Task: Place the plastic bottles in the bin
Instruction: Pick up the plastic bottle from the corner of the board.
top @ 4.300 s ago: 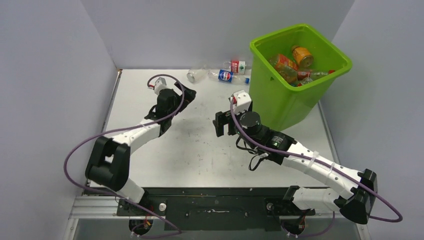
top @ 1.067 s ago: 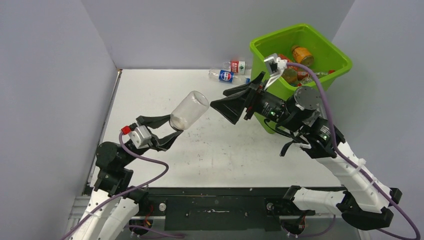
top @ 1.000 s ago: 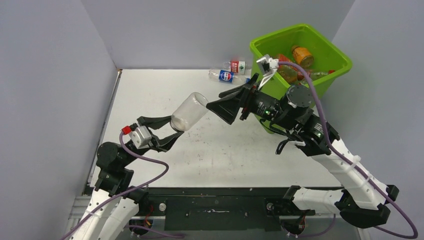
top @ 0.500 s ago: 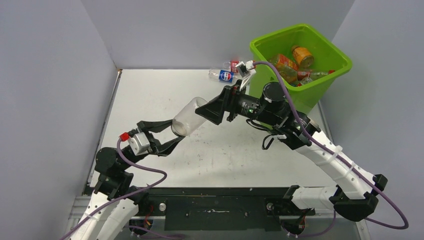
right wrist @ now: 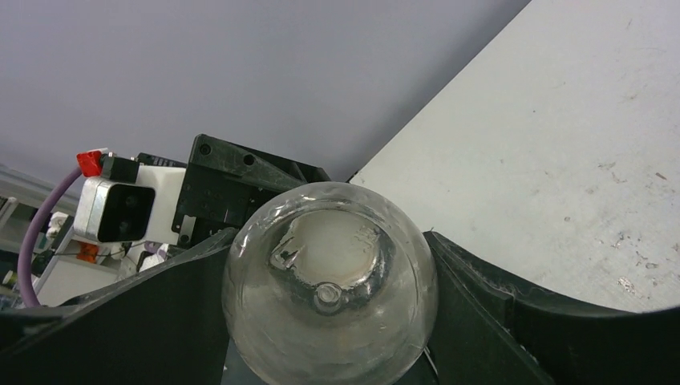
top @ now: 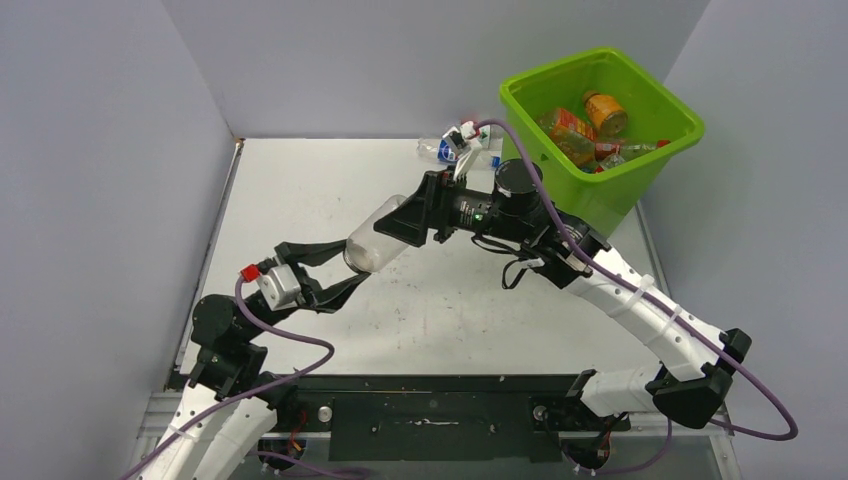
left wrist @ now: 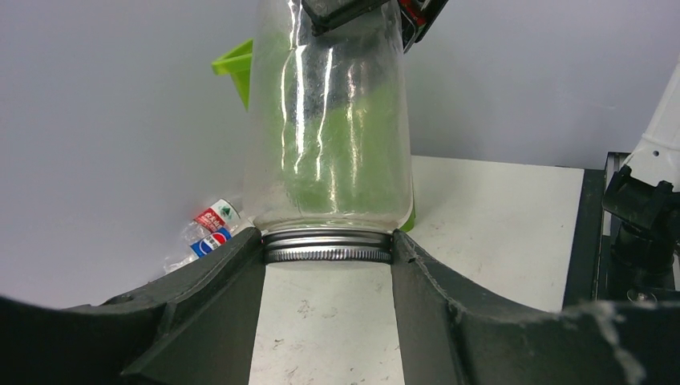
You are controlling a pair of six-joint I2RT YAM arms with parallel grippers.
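Left fingers [left wrist: 200, 321]: clamped on the metal-ringed neck of the clear bottle [top: 372, 243], held in the air well left of the bin [top: 590, 190].
Right fingers [right wrist: 513, 329]: spread wide, flanking that bottle's base; whether they grip it is unclear.
Loose bottles [left wrist: 210, 231]: lying just beside the bin's left wall.
Binned bottles [top: 580, 125]: orange and clear, inside the bin.

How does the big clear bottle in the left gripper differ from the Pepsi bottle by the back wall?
Pose: the wide clear unlabelled bottle is aloft, tilted, in the left gripper; the slim Pepsi bottle lies on the table. Look: the first is bare, the second blue-labelled. Both are clear.
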